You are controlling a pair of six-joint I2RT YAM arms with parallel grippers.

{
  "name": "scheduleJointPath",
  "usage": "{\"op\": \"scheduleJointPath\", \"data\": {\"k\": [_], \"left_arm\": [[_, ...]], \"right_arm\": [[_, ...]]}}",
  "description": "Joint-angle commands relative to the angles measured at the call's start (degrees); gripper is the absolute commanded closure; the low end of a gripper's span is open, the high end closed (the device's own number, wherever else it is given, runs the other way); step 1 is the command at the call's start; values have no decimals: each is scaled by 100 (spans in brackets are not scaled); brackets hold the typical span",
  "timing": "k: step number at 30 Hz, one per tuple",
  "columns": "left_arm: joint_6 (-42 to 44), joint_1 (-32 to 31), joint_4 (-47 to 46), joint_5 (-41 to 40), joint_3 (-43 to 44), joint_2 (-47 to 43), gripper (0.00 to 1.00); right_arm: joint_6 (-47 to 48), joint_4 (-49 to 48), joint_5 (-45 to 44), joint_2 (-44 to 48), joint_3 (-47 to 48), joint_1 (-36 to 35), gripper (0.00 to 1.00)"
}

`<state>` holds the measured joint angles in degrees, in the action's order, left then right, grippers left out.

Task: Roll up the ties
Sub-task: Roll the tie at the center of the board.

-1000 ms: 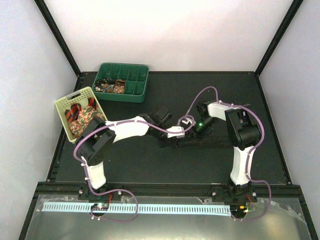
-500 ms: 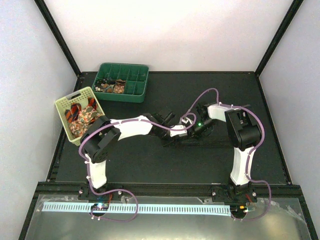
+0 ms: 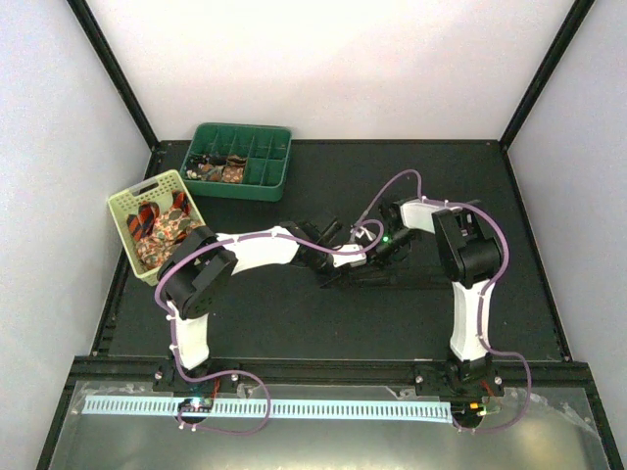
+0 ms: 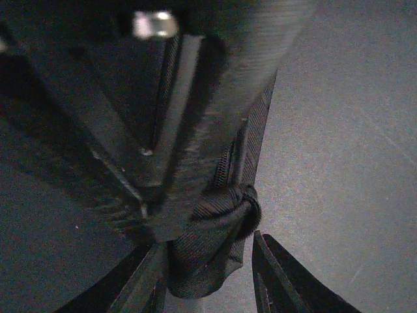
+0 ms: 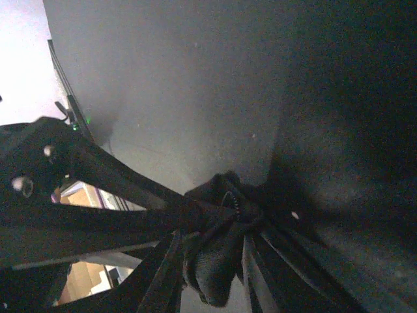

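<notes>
A very dark tie (image 4: pixel 208 241) is bunched into a small roll at the middle of the table, where both arms meet. In the left wrist view the roll sits between the fingers of my left gripper (image 4: pixel 205 251). It rests against the left finger (image 4: pixel 140 280), with a thin gap to the right one, so these jaws are open. The tie's flat strip runs away under the other gripper. My right gripper (image 5: pixel 212 241) is shut on the same tie (image 5: pixel 218 264), both fingers pressing the fabric. From above, the left gripper (image 3: pixel 345 266) and right gripper (image 3: pixel 377 257) are almost touching.
A green tray (image 3: pixel 276 182) at the back left holds rolled ties (image 3: pixel 220 169) in its compartments. A pale basket (image 3: pixel 121 210) at the left edge holds orange-striped and floral ties (image 3: pixel 162 230). Purple cables loop over both arms.
The right gripper has shifted a little left and toward the back, staying close to the left one. The flat dark strip on the table to their right looks shorter.
</notes>
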<state>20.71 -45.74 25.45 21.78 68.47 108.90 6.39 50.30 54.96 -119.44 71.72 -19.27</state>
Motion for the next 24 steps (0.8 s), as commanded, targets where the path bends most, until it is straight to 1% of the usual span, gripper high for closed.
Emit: {"op": "scheduleJointPath", "data": {"k": [1, 5, 10, 12, 17, 24], "left_arm": [[-92, -49, -18, 5, 50, 85, 62], [-117, -21, -111, -59, -92, -32, 58], [-100, 47, -334, 8, -342, -142, 54], [-102, 47, -376, 70, -348, -84, 54], [-137, 18, -460, 166, -329, 59, 60], [-111, -14, -706, -61, -610, -88, 57]], "right_arm": [[-45, -77, -15, -197, 252, -42, 75], [198, 54, -399, -245, 157, -46, 78], [347, 0, -577, -197, -95, -42, 81], [331, -47, -615, -195, -108, -42, 81], [357, -157, -717, -119, 10, -33, 81], [328, -266, -497, -235, 88, -61, 84]]}}
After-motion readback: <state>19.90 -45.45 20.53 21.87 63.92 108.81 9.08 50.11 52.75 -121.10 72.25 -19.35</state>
